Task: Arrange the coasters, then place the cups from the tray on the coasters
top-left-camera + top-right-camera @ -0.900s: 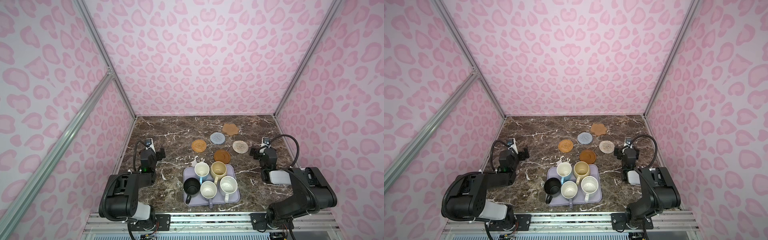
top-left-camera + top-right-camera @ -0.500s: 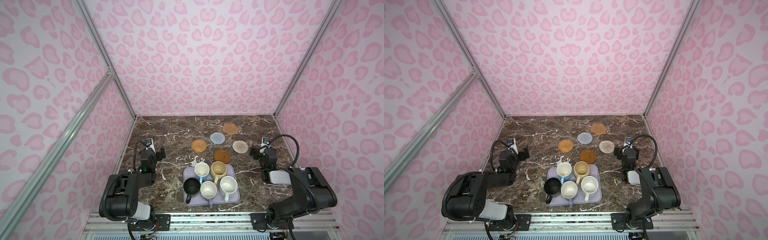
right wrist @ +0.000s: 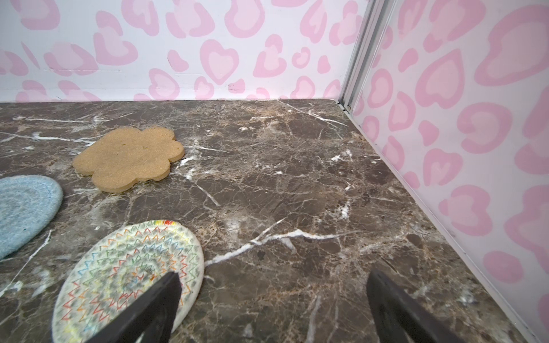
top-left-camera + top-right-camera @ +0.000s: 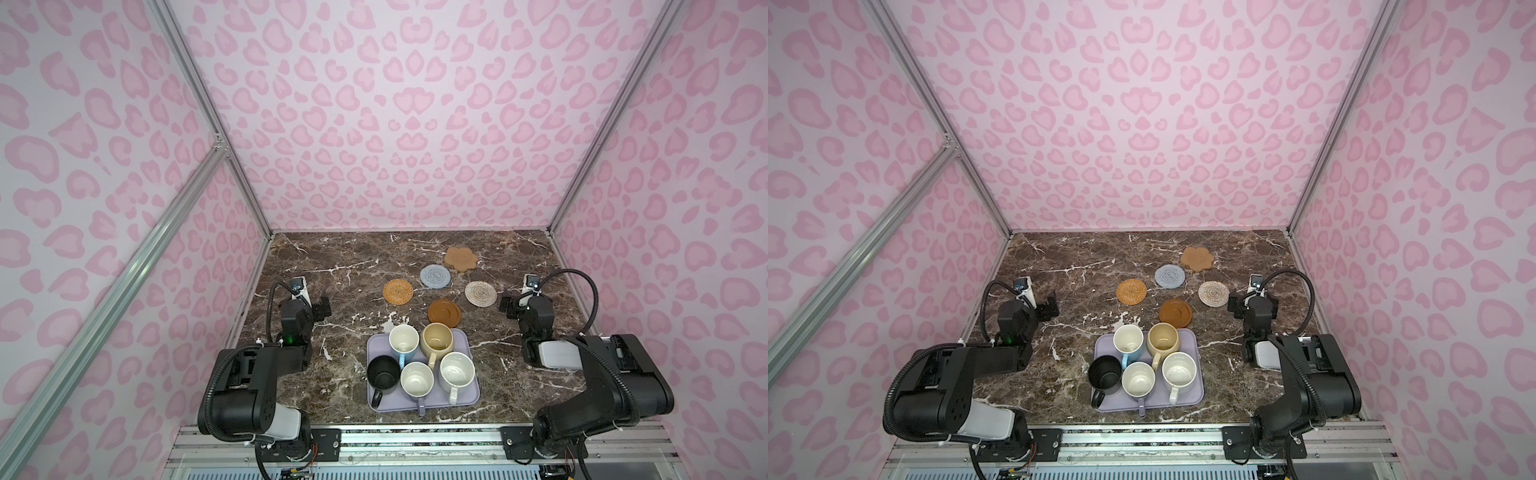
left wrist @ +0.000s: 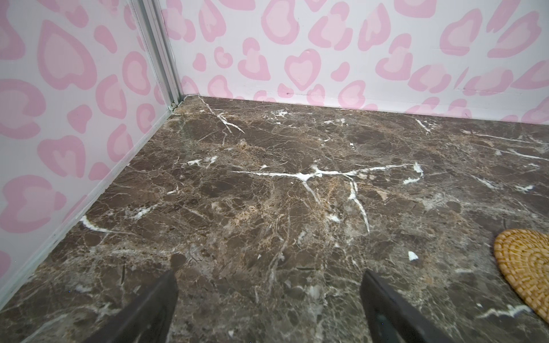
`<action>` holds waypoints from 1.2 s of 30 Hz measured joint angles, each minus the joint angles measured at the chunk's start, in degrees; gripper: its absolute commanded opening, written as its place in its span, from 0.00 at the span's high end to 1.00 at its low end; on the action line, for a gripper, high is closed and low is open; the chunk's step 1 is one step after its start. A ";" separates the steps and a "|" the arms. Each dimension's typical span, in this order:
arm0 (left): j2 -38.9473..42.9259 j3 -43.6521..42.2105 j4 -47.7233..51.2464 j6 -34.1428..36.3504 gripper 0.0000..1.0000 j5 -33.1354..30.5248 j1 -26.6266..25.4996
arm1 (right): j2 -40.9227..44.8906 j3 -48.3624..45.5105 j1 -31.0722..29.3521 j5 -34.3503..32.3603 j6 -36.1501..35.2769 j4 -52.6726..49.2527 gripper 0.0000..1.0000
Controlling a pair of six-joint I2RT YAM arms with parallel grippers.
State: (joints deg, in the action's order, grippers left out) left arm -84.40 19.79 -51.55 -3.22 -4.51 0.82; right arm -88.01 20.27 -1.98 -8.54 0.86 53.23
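five cups [image 4: 417, 378] upright on lavender tray [image 4: 471, 392]; five coasters [image 4: 398, 291] flat beyond.

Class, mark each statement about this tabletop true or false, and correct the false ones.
1. All five mugs stand on the tray. True.
2. The black mug sits on the orange woven coaster. False: it stands on the tray; that coaster is bare.
3. The left gripper and the right gripper are open, holding nothing. True.
4. The flower-shaped coaster lies nearest the tray. False: the brown wooden disc does.
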 measured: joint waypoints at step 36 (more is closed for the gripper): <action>33.75 2.14 19.54 -5.07 0.03 9.33 -0.90 | 28.81 9.51 -0.52 6.71 3.15 -28.06 0.01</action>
State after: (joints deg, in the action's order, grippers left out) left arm -50.65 21.93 -32.01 -8.29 4.82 -0.08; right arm -59.20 29.78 -2.50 -1.83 4.01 25.17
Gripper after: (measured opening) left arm 0.972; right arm 0.990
